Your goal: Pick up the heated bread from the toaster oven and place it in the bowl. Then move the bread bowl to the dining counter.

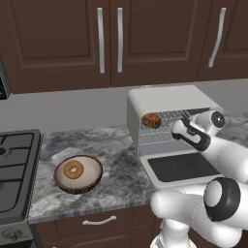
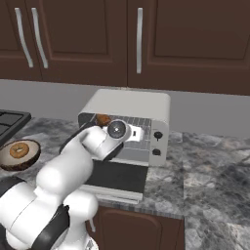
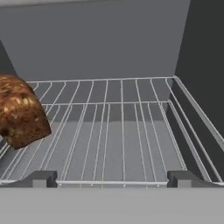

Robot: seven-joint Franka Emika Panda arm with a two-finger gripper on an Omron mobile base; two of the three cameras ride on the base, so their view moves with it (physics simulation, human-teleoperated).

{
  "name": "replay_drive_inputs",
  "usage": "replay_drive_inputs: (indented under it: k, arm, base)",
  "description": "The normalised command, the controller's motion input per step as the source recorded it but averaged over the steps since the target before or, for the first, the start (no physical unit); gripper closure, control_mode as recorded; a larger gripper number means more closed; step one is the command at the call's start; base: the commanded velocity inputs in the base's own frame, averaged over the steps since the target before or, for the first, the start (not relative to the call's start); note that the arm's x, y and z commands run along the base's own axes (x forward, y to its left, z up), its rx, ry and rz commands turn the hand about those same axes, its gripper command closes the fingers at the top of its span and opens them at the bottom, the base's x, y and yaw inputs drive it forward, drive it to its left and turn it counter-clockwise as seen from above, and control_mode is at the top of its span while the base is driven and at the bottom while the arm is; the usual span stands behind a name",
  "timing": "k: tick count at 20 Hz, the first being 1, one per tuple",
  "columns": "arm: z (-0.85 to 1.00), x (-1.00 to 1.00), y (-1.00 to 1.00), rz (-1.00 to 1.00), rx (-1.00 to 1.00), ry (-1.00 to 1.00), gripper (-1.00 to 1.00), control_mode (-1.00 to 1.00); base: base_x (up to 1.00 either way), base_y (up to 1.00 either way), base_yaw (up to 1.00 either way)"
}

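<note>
Inside toaster oven (image 1: 174, 99), your hand (image 3: 112, 178) spread wide, empty, over wire rack (image 3: 118, 127); bread (image 3: 19, 111) on rack, left of fingertips. Left base view adds bowl (image 1: 89, 181) holding ring pastry (image 1: 73, 169) on counter (image 1: 121, 145).

No text, label, brand, number or sign can be read in any of the views. The toaster oven (image 2: 129, 122) carries two small dark knobs on its front panel, at its right edge, with no legible markings beside them. The cabinet doors (image 1: 104, 38) above the counter are plain wood with bare metal handles.
</note>
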Motion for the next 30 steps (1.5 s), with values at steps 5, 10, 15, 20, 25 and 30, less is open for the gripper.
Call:
replay_drive_inputs:
  k: [5, 10, 15, 20, 25, 30]
  arm:
    - [-0.13, 0.34, -0.05, 0.0, 0.0, -0.01, -1.0, -1.0]
    - [-0.18, 0.3, -0.01, 0.0, 0.0, 0.0, -1.0, -1.0]
    - [-0.26, 0.23, 0.0, 0.0, 0.0, 0.0, -1.0, -1.0]
    - [-0.26, 0.26, 0.0, 0.0, 0.0, 0.0, -1.0, -1.0]
    - [-0.28, 0.11, 0.0, 0.0, 0.0, 0.0, -1.0, -1.0]
    - [-0.29, -0.48, -0.02, 0.0, 0.0, 0.03, -1.0, -1.0]
  base:
    - [0.0, 0.0, 0.0]
    - [0.0, 0.0, 0.0]
    - [0.0, 0.0, 0.0]
    - [0.0, 0.0, 0.0]
    - [0.0, 0.0, 0.0]
    - [0.0, 0.0, 0.0]
